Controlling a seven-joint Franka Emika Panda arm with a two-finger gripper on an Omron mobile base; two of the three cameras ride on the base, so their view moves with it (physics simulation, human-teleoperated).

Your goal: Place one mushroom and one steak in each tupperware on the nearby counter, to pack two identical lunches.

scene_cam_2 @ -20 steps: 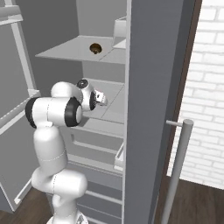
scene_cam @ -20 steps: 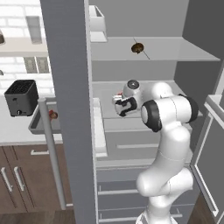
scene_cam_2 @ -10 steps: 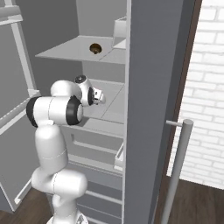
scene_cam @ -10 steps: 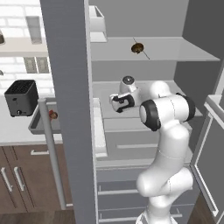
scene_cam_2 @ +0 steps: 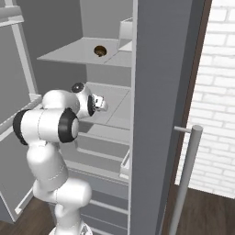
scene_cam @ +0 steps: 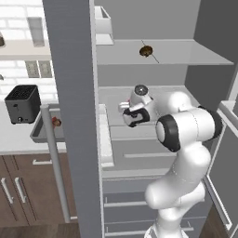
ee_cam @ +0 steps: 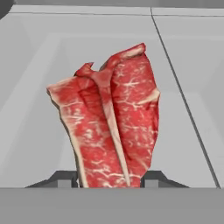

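Claw: our gripper (ee_cam: 111,181) is clamped on the steak (ee_cam: 107,122); in the hand view the two dark fingertips sit tight against either side of the slab's lower end.
Steak: it stands up from the fingers, red with white marbling, over the pale floor of the fridge shelf (scene_cam: 116,100). We cannot tell whether its far end touches the shelf.
Hand position: in the left base view the gripper (scene_cam: 132,116) is inside the open fridge at the middle shelf, with the fridge door (scene_cam: 76,116) close on its left.
Risk of slipping: we hold the slab only by one end, so we judge a quick swing could let it slide or twist out of the fingers.
Risk of knocking: the way out passes between the door edge and the shelf above; a wide arc could catch the meat or the wrist on either.
Upper shelf: one mushroom (scene_cam: 146,50) sits there, well apart from the hand.
Tray: a grey tray (scene_cam: 39,132) lies on the counter (scene_cam: 14,139) beyond the door, near a black box (scene_cam: 22,103); a small dark-red thing lies in it, too small for us to name.
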